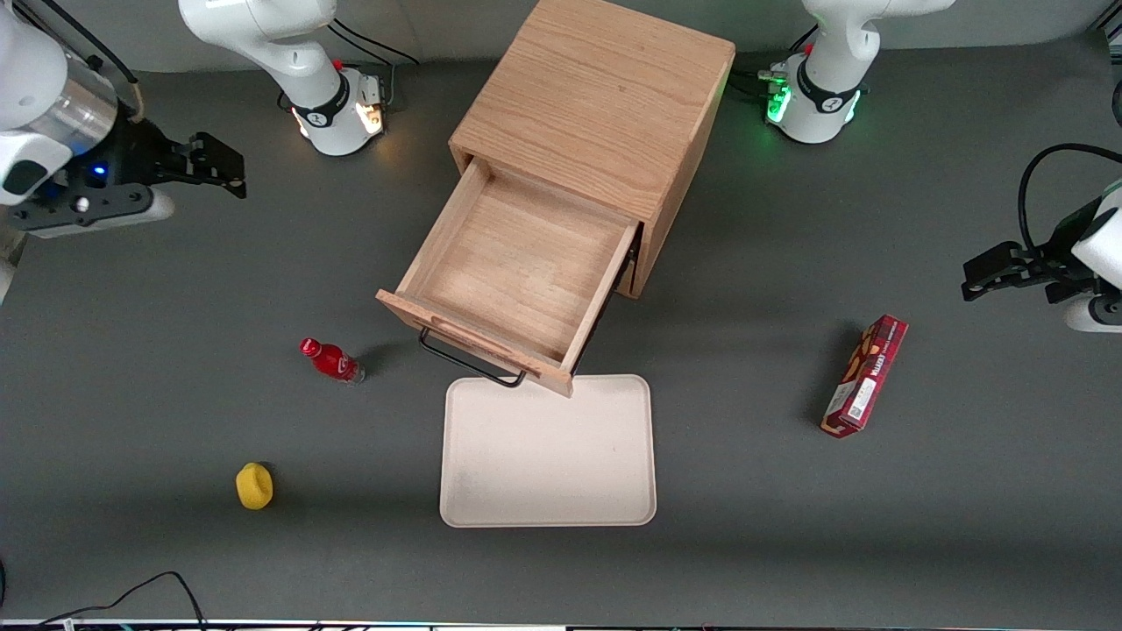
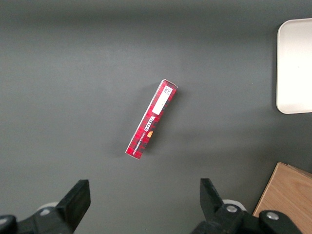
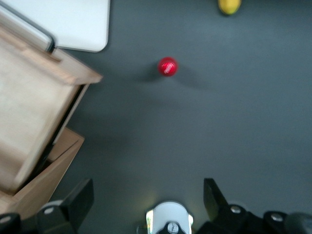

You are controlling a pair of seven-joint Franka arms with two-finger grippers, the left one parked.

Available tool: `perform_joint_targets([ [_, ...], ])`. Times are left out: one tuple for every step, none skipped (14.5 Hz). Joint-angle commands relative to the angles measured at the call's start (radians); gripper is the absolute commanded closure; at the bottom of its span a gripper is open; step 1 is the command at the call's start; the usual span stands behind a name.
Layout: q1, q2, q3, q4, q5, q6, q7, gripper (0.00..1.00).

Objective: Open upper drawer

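Note:
The upper drawer (image 1: 517, 272) of the light-oak cabinet (image 1: 605, 96) stands pulled far out and is empty inside. Its long black wire handle (image 1: 469, 361) hangs over the edge of the white tray (image 1: 548, 451). The drawer also shows in the right wrist view (image 3: 29, 102). The lower matching drawer is hidden under it. My right gripper (image 1: 219, 166) is open and empty, held high above the table toward the working arm's end, well away from the drawer. Its two black fingers (image 3: 73, 200) stand wide apart.
A red bottle (image 1: 331, 360) stands beside the drawer's front, toward the working arm's end. A yellow object (image 1: 254, 485) lies nearer the front camera. A red snack box (image 1: 864, 375) lies toward the parked arm's end. The working arm's base (image 1: 337, 109) stands beside the cabinet.

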Motion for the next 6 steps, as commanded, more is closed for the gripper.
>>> perform_joint_targets([
  [0.003, -0.221, -0.072, -0.295, -0.019, 0.143, 0.011, 0.0],
  [0.001, -0.218, -0.088, -0.292, -0.03, 0.143, 0.017, 0.0],
  [0.001, -0.211, -0.111, -0.283, -0.032, 0.146, 0.027, 0.0],
  [0.001, -0.192, -0.122, -0.257, -0.032, 0.143, 0.028, 0.0],
  [0.001, -0.177, -0.125, -0.232, -0.032, 0.14, 0.031, 0.0],
  [0.003, -0.177, -0.125, -0.226, -0.032, 0.134, 0.031, 0.0],
])
